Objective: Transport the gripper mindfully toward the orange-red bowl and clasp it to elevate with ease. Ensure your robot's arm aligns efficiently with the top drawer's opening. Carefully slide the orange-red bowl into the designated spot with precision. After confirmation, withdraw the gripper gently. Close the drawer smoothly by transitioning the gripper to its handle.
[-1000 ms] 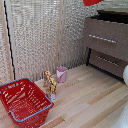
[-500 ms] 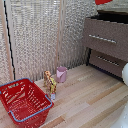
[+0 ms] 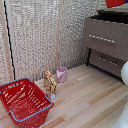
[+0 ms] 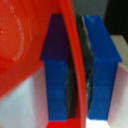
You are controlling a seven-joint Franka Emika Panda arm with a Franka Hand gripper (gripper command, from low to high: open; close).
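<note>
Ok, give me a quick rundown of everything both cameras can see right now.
orange-red bowl: one, orange-red, rim pinched between the claw's fingers; in the exterior view only a red bit at the top edge above the cabinet.
top drawer: one, dark brown, exterior view's right; silver handle.
lower drawer: one, brown, beneath it.
plastic basket: one, red, floor, exterior view's left.
cup: one, pink, floor by the screen.
small figure: one, yellowish, beside the cup.
claw: one, blue fingers.
</note>
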